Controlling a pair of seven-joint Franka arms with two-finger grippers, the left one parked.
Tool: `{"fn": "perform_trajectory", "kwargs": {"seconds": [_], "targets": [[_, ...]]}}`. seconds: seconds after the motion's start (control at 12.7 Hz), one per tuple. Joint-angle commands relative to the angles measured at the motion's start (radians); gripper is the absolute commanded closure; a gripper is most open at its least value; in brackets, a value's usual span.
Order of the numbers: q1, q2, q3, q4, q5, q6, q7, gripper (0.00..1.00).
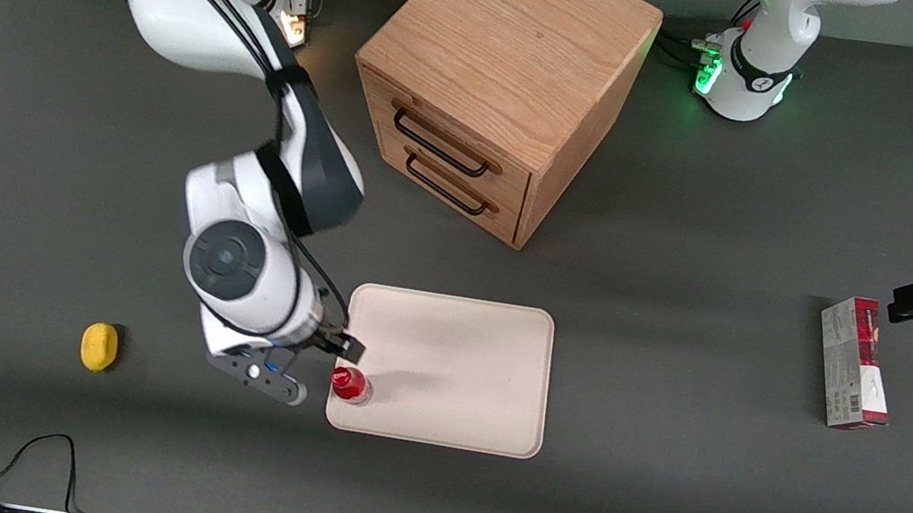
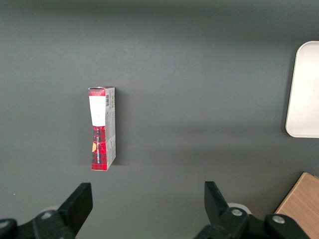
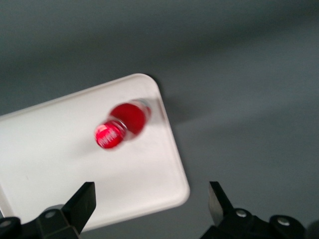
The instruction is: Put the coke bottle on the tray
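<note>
One bottle (image 1: pixel 351 385) stands upright on the tray (image 1: pixel 460 357), red cap up, in the tray's corner nearest the front camera at the working arm's end, close to the rim. It looks to rest there on its own: in the right wrist view the bottle (image 3: pixel 121 126) sits apart from both fingers, with bare tray (image 3: pixel 60 164) between it and them. The gripper (image 3: pixel 149 206) hangs above that tray corner and its rim, jaws spread wide and holding nothing. In the front view the gripper (image 1: pixel 334 351) sits just beside the bottle, over the tray's edge.

By the look of it the placing itself is done and the bottle is already let go, the open gripper well above it. The fingers are already far above the cap, so no lift is needed to clear it; the bottle is small and stands close to the rim, so a nudge might tip it off the tray.

Well apart from the tray lie a lemon (image 1: pixel 99 346) toward the working arm's end, a carton (image 1: pixel 854 363) toward the parked arm's end, and a cabinet (image 1: pixel 501 82) farther from the front camera
</note>
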Motion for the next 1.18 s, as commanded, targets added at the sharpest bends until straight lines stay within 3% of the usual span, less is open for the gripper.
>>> {"fn": "perform_trajectory", "kwargs": {"seconds": [0.0,0.24,0.39,0.47,0.71,1.1], "targets": [[-0.062,-0.447,-0.006,-0.571,0.061,0.098,-0.235,0.00],[-0.103,-0.766,-0.071,-0.893,0.069,0.100,-0.522,0.00],[-0.132,-0.879,-0.111,-0.945,0.060,0.019,-0.703,0.00],[-0.190,-0.922,-0.113,-0.929,0.055,-0.058,-0.816,0.00],[-0.188,-0.964,-0.119,-0.926,-0.004,-0.092,-0.843,0.00],[-0.179,-0.927,-0.122,-0.867,0.006,-0.132,-0.836,0.00]]}}
